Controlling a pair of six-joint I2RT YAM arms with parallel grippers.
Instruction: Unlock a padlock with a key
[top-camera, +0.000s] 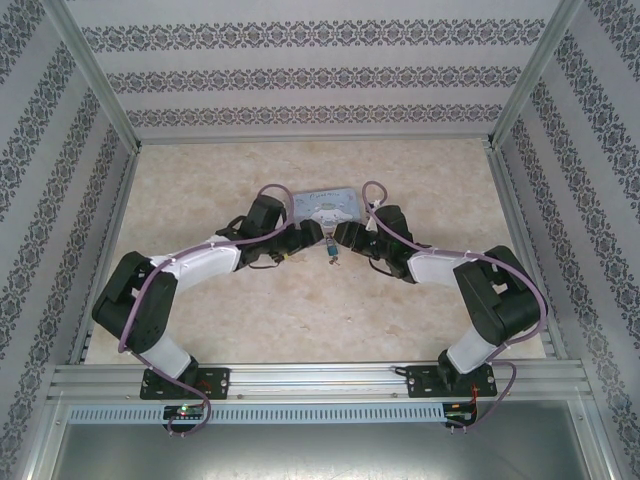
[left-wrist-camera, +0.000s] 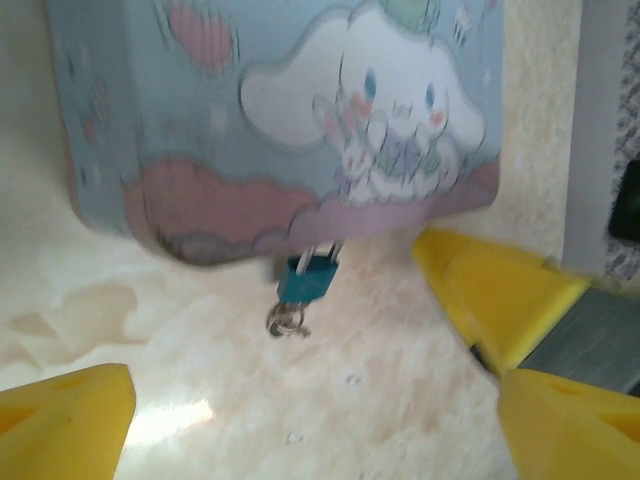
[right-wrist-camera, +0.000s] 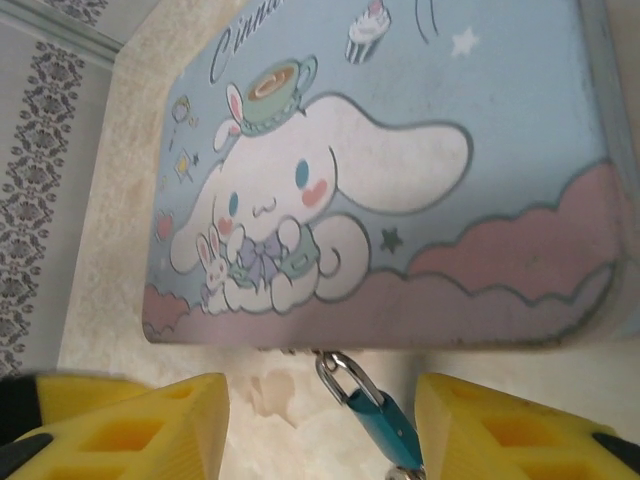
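The small teal padlock (right-wrist-camera: 388, 424) hangs by its thin metal shackle (right-wrist-camera: 343, 374) from the front edge of the pale blue cartoon tin (right-wrist-camera: 420, 150). In the left wrist view the padlock (left-wrist-camera: 308, 278) lies on the table, with the silvery key (left-wrist-camera: 287, 320) and its ring at its lower end; I cannot tell whether the key is inserted. My right gripper (right-wrist-camera: 320, 430) is open, its yellow fingers either side of the padlock without touching it. My left gripper (left-wrist-camera: 310, 440) is open and empty, just short of the padlock. From above, both grippers (top-camera: 315, 240) (top-camera: 346, 238) meet at the padlock (top-camera: 331, 250).
The tin (top-camera: 325, 205) lies flat at mid-table just behind the grippers. A yellow finger (left-wrist-camera: 500, 295) of the right gripper shows at the right of the left wrist view. Patterned walls (top-camera: 60, 200) close in the beige tabletop (top-camera: 200, 320) on three sides.
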